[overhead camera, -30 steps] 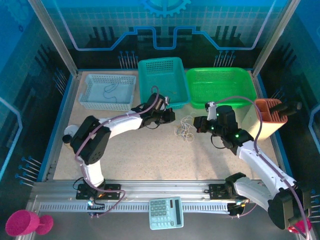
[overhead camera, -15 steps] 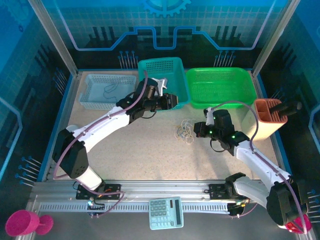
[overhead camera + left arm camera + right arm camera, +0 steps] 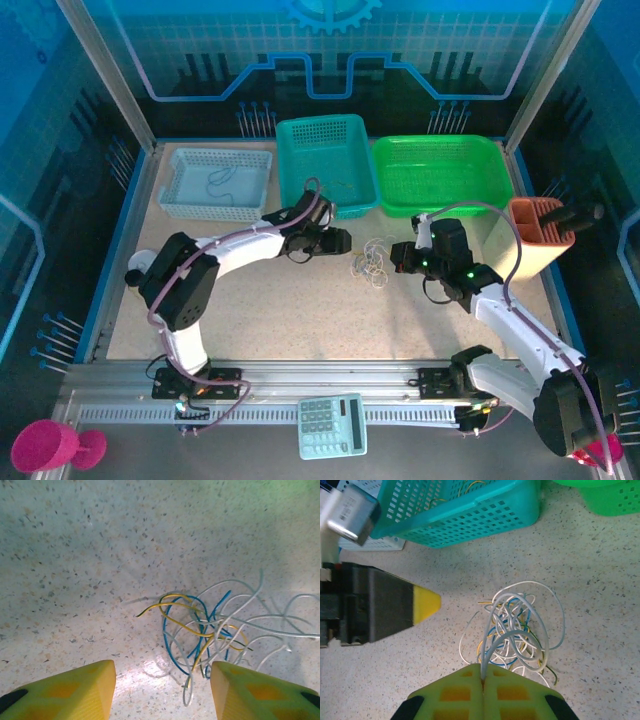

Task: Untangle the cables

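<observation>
Speckled beige table [image 3: 260,310] under blue-lit panels carries the work, with a teal plastic mesh basket [image 3: 322,124] at its far side. Between the two tools, a loose tangle of thin white, pale yellow and blue cables [image 3: 370,262] lies flat on the table.

The left tool [image 3: 340,241] has changed most. A second ago it was clamped shut just beside the tangle. Half a second ago it had swung out over the teal basket. Now it is back low over the table, its yellow fingers [image 3: 75,690] parted and nothing between them. In its own wrist view the cables [image 3: 210,630] lie just ahead of it, toward its right-hand finger and not yet between the jaws.

The right tool [image 3: 398,255] has barely shifted. It is closed tight, and a pale strand runs straight into the seam of its shut fingers [image 3: 450,695]. The rest of the cables [image 3: 517,625] fan out just beyond its tips.

The trip to the basket and the empty jaws suggest that one strand has been carried off and dropped. A yellow wire does show inside the basket. Many loops still cross in the bundle, so the job looks only partly done. With the right tool anchoring, the left tool probably needs to single out another strand.
</observation>
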